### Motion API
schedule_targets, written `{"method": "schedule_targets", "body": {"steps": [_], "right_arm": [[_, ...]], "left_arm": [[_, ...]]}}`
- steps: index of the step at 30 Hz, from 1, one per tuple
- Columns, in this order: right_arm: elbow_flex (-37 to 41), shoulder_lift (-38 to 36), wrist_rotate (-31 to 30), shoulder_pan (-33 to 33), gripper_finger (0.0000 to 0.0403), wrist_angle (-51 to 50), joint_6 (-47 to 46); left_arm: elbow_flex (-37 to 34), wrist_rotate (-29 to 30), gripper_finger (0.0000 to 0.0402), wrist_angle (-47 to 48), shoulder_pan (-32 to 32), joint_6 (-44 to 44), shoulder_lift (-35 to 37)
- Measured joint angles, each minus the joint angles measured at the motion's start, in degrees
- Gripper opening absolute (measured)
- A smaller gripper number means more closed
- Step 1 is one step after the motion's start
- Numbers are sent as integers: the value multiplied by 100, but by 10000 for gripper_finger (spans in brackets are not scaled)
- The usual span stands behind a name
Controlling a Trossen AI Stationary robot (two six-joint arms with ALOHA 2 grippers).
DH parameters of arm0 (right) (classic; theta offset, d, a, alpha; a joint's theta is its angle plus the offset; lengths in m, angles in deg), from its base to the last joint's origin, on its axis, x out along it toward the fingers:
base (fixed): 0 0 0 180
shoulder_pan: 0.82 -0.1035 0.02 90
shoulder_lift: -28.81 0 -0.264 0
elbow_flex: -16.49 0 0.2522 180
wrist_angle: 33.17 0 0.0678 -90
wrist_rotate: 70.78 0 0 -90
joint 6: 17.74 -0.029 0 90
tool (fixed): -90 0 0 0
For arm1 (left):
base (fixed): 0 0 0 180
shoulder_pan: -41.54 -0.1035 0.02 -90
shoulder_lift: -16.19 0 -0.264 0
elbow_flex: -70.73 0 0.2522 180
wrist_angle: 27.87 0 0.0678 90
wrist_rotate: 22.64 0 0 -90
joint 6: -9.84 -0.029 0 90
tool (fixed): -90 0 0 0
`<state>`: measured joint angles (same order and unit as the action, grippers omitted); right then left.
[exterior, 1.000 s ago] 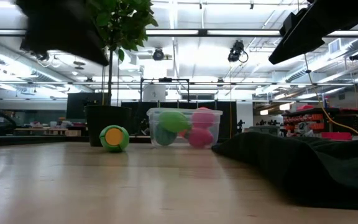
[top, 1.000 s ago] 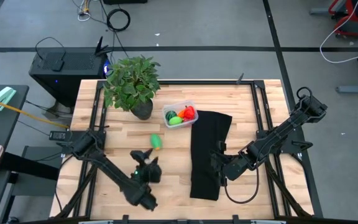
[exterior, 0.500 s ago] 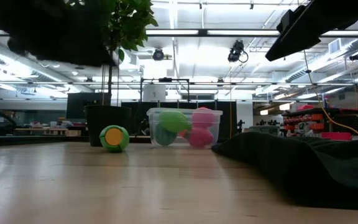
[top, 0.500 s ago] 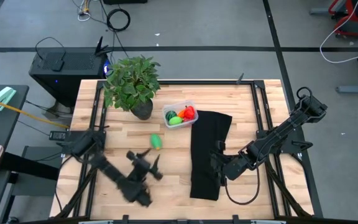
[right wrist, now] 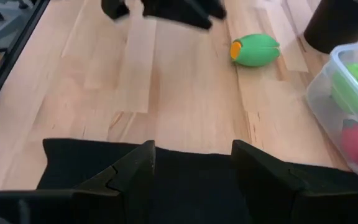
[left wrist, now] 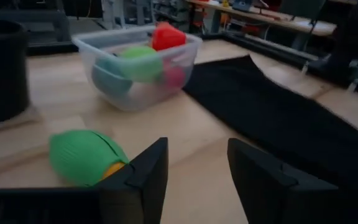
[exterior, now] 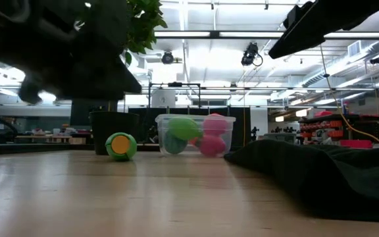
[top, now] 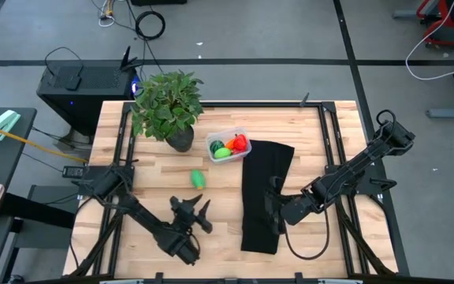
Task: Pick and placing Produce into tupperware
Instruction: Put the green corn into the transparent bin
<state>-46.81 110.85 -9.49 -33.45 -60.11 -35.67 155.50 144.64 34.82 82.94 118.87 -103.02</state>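
A light green toy with an orange end (top: 199, 179) lies on its side on the wooden table, also seen in the left wrist view (left wrist: 86, 157) and the right wrist view (right wrist: 255, 50). The clear tupperware (top: 228, 144) stands beside the plant pot and holds red, light green and dark green toys (left wrist: 135, 65). My left gripper (top: 198, 207) hovers open, on the near side of the loose toy and pointing toward the tub (left wrist: 194, 168). My right gripper (top: 273, 209) is open over the black cloth (right wrist: 194, 162).
A leafy plant in a dark pot (top: 180, 140) stands left of the tub. A long black cloth (top: 262, 193) lies from the tub toward the near edge. Bare wood lies between the cloth and the loose toy (right wrist: 166, 81).
My left gripper has swung a little toward the table's right and come lower, now facing the loose green toy and the tub. My right gripper has edged slightly toward the left over the cloth. The toys and the tub have stayed in place.
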Motion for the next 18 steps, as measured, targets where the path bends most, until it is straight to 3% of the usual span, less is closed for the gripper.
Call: {"method": "schedule_targets", "body": {"steps": [6, 13, 18], "right_arm": [[0, 0, 0, 150, 220, 28, 283], [0, 0, 53, 230, 220, 26, 465], [0, 0, 71, 224, 220, 24, 465]], "left_arm": [[-99, -263, 175, -842, -306, -906, -49], [-120, -982, 172, -769, -488, -764, -212], [-120, -1100, 173, -731, -566, -530, -445]]}}
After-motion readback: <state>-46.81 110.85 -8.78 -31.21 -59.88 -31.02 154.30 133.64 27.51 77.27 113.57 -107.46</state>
